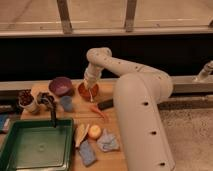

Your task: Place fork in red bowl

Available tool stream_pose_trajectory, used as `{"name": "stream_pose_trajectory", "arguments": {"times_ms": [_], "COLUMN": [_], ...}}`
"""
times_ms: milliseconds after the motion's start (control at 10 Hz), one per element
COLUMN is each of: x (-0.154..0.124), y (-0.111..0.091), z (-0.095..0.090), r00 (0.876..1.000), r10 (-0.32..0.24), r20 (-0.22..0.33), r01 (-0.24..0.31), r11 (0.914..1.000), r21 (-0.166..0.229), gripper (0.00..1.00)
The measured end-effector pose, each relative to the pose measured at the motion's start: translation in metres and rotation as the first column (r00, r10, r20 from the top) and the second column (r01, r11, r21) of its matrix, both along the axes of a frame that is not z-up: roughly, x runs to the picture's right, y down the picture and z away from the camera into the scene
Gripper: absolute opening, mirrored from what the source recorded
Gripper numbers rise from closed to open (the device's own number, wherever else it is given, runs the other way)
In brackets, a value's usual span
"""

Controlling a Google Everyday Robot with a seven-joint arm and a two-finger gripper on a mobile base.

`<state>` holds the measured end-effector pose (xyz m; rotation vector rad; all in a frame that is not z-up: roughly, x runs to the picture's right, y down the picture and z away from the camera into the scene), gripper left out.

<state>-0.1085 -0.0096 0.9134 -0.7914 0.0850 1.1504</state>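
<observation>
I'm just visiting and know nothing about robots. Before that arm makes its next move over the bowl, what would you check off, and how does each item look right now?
1. Gripper over the red bowl: ok, it hangs right above the bowl.
2. Jaws shut: ok.
3. Fork in the grip: ok, a thin pale rod hangs down from the gripper.
4. Fork tip inside the bowl's rim: cannot tell, it sits near the bowl's front edge.
5. Right bowl chosen: ok, the purple bowl stands apart to the left.
6. Nearby clutter clear of the drop: ok, the black block and the orange carrot-shaped piece lie in front of the bowl, not in it.
</observation>
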Motion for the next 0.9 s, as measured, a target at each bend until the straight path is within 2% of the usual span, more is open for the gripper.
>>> {"name": "stream_pose_trajectory", "arguments": {"times_ms": [100,200,300,400,900], "x": [-0.0016,-0.0022,-0.0021,-0.0021,-0.0017], "y": [0.0005,0.0012,0.0028,0.0039,0.0038], "z": [0.0015,0.0032,0.0055,0.0064,0.0065], "r00": [1.000,1.000,1.000,1.000,1.000], "r10": [-0.003,-0.006,-0.010,-0.012,-0.012], "r20": [0.001,0.002,0.005,0.007,0.006], "r01": [0.003,0.006,0.010,0.012,0.013], "r11": [1.0000,0.9999,0.9995,0.9993,0.9993], "r21": [-0.006,-0.015,-0.029,-0.036,-0.035], "gripper": [0.03,0.10,0.23,0.30,0.31]}}
